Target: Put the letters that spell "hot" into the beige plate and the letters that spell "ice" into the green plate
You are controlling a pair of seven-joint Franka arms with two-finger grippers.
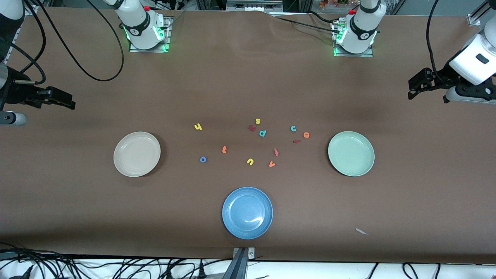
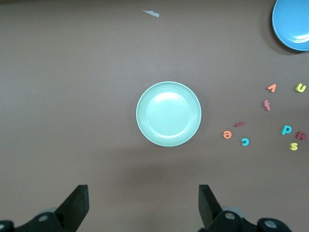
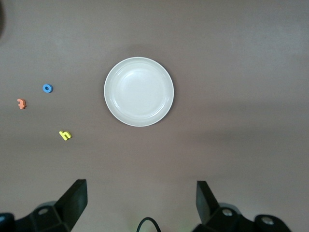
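Letters for "hot" are all lying loose on the tabletop [image 1: 248, 85], none plated yet. Reading the front view as a clock around the beige plate [image 1: 136, 154], the yellow h [image 1: 198, 126] is sitting at 2 o'clock, and the orange t [image 1: 224, 149] and blue o [image 1: 203, 159] at 3 o'clock, with o the closest.

Letters for "ice" are bunching near the green plate [image 1: 351, 153]: the teal c [image 1: 293, 128] and orange e [image 1: 306, 135] at 10 o'clock, and the dark red i [image 1: 296, 141] at 9 o'clock, just beside e. Both plates are sitting empty. The blue plate [image 1: 247, 212] is lying at 6 o'clock of the letter scatter, nearest the camera.

The right gripper [image 3: 140, 191] is hovering over the tabletop at the right arm's end, its jaws spread wide and holding nothing. The left gripper [image 2: 142, 193] is doing the same at the left arm's end, wide open and empty.

Judgement: the step is the first pick. The right arm is looking best placed for o, and the left for e or i.
- Come straight down, since the letters are tiny and flat, and narrow the jaws before descending.
- Straddle one letter only.
- i and e are lying close, so risk is dragging both.
- Avoid the decoys: yellow u [image 1: 250, 161], yellow s [image 1: 257, 121], teal p [image 1: 262, 133], orange v [image 1: 272, 164], the dark red lumpy letter [image 1: 252, 128].
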